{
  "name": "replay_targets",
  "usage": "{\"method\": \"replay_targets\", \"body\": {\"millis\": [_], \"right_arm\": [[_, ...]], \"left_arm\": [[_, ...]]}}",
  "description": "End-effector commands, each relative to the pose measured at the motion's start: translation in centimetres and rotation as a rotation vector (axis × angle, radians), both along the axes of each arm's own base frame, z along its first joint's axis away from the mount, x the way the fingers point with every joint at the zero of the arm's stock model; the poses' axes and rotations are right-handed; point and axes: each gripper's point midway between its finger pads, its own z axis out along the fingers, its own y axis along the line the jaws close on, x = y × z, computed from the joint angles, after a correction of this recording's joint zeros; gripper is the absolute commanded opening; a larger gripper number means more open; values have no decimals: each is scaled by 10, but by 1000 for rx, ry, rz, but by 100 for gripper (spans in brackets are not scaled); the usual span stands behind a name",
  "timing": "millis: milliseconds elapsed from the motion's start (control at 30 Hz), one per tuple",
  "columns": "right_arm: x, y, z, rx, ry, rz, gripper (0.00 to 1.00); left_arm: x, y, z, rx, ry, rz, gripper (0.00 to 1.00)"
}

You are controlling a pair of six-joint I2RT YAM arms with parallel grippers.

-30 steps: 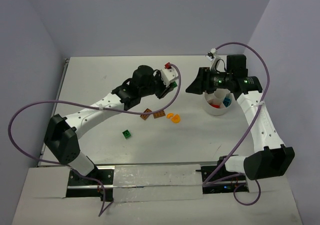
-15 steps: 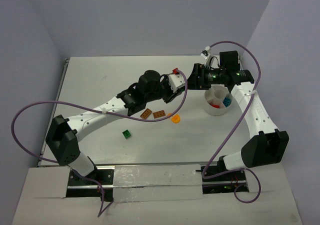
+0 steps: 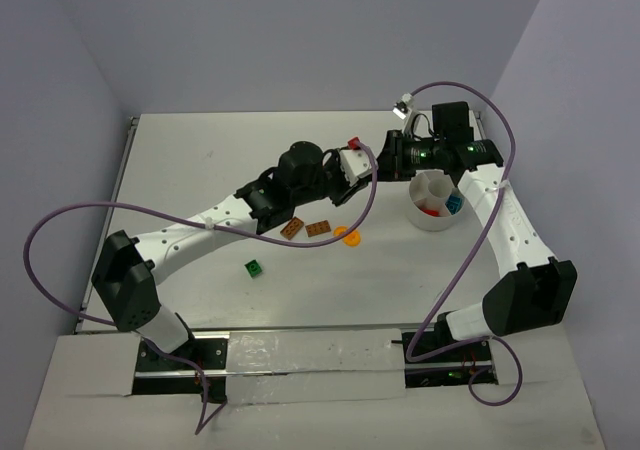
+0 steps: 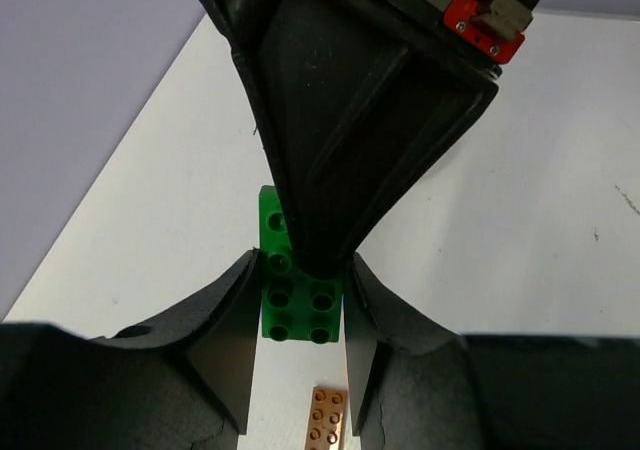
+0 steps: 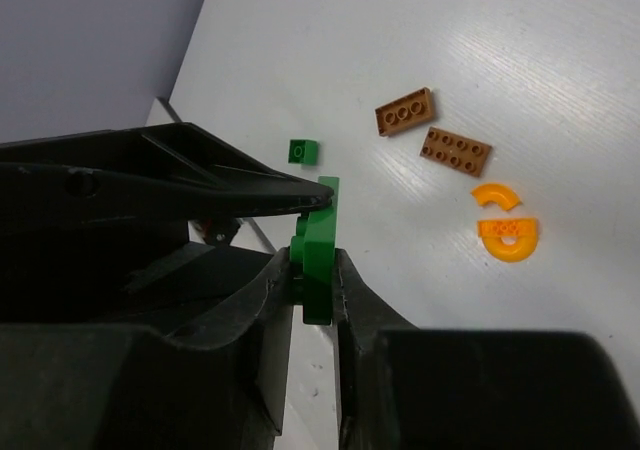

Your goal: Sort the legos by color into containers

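A green lego plate (image 4: pixel 298 305) hangs above the table's middle, pinched from two sides. My left gripper (image 4: pixel 300 292) is shut on its edges, and my right gripper (image 5: pixel 315 270) is shut on its flat faces from the opposite side. The two grippers meet left of the white divided bowl (image 3: pixel 413 213), which holds a red lego (image 3: pixel 431 210) and a teal lego (image 3: pixel 455 203). On the table lie two brown plates (image 5: pixel 405 111) (image 5: pixel 456 151), two orange curved pieces (image 5: pixel 496 196) (image 5: pixel 509 238) and a small green brick (image 5: pixel 304 151).
The loose legos sit in a row just near of the left forearm (image 3: pixel 200 220). Purple cables (image 3: pixel 60 230) loop off both arms. The grey walls (image 3: pixel 300 30) close in the table at the back and sides.
My right arm swung left from over the bowl to meet the left gripper. Its jaws, open half a second ago, have shut on the green plate. The left gripper has kept its hold.
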Motion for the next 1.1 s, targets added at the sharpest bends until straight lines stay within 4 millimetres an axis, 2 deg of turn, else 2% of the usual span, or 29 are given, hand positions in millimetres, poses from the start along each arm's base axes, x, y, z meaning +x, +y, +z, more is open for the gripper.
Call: {"method": "replay_targets", "body": {"millis": [0, 67, 100, 200, 233, 267, 300, 333, 367, 467, 500, 567, 733, 900, 1067], "right_arm": [[9, -1, 23, -13, -107, 13, 0], [16, -13, 28, -46, -141, -14, 0], [23, -23, 31, -65, -165, -39, 0], [49, -82, 44, -164, -237, -164, 0], [53, -89, 40, -193, -245, -159, 0], [58, -119, 37, -268, -243, -189, 0], [67, -140, 41, -332, -293, -183, 0], [63, -149, 47, -353, -282, -201, 0], [61, -167, 40, -439, -271, -171, 0], [58, -195, 13, -561, -221, -103, 0], [58, -198, 9, -575, -224, -85, 0], [59, -217, -14, -670, -182, -65, 0], [72, -237, -47, -751, -110, -38, 0], [90, -252, -61, -813, -109, -54, 1], [101, -260, -78, -832, -81, -28, 3]], "left_arm": [[6, 0, 42, -83, -73, 34, 37], [8, 6, 40, -88, -48, 66, 81], [11, 11, 42, -98, -38, 75, 97], [22, 32, 51, -154, 57, 97, 99], [22, 35, 53, -161, 77, 98, 99], [32, 49, 53, -152, 120, 124, 99], [31, 52, 47, -135, 160, 118, 99], [34, 58, 44, -123, 175, 132, 99], [39, 65, 44, -123, 193, 142, 99], [44, 78, 32, -97, 234, 169, 99], [46, 81, 29, -91, 239, 177, 99], [51, 88, 19, -64, 267, 201, 99], [67, 103, 0, -48, 385, 260, 99], [76, 123, -7, -86, 442, 318, 99], [72, 129, -12, -60, 440, 310, 99]]}}
